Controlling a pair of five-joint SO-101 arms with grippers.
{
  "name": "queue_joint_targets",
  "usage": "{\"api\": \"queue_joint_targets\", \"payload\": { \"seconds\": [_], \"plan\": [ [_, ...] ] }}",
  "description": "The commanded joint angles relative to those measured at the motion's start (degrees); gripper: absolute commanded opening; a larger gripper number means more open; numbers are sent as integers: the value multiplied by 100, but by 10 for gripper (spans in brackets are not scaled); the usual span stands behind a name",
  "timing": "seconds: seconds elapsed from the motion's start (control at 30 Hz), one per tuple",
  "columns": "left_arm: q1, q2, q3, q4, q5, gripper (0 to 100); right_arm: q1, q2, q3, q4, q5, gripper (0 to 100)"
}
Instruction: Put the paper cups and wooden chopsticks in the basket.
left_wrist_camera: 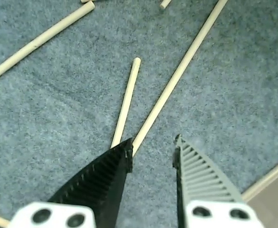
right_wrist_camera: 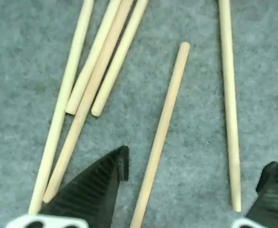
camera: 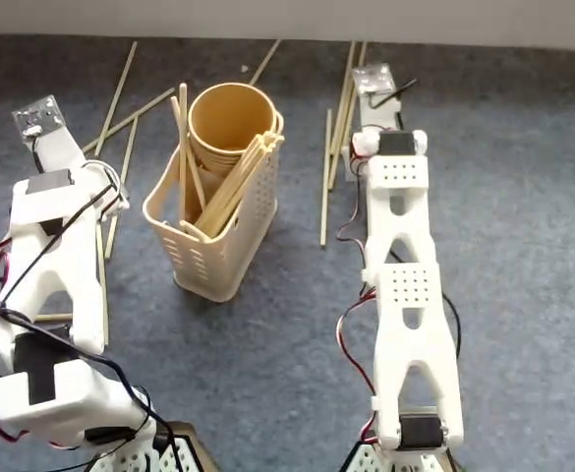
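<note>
A cream plastic basket stands on the blue-grey carpet between the two arms. It holds stacked paper cups and several wooden chopsticks leaning inside it. More chopsticks lie loose on the carpet by the left arm and by the right arm. My left gripper is open above the carpet, with a chopstick running up to the gap and another at its black finger. My right gripper is wide open over several chopsticks, with two between its fingers.
The left arm stretches along the basket's left side and the right arm along its right side. Loose chopsticks fan out toward the far edge of the carpet. The basket stands on the carpet near the left gripper.
</note>
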Motion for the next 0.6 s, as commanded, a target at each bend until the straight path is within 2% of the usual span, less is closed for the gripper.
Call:
{"api": "queue_joint_targets", "payload": {
  "seconds": [0.0, 0.1, 0.33, 0.4, 0.53, 0.57],
  "plan": [
    [136, -31, -13, -62, -97, 175, 13, -57, -409, 31, 70, 402],
    [180, -31, -13, -62, -97, 175, -13, -48, -259, 171, 88, 402],
    [207, -31, -13, -53, -105, 175, -4, -101, 462, 910, 800, 375],
    [207, -31, -13, -53, -105, 175, 4, -110, 365, 1332, 1011, 288],
    [207, -31, -13, -53, -105, 175, 242, -110, 119, 1982, 1073, 0],
    [207, -31, -13, -53, -105, 175, 356, -110, 57, 2035, 1090, 8]
  ]
}}
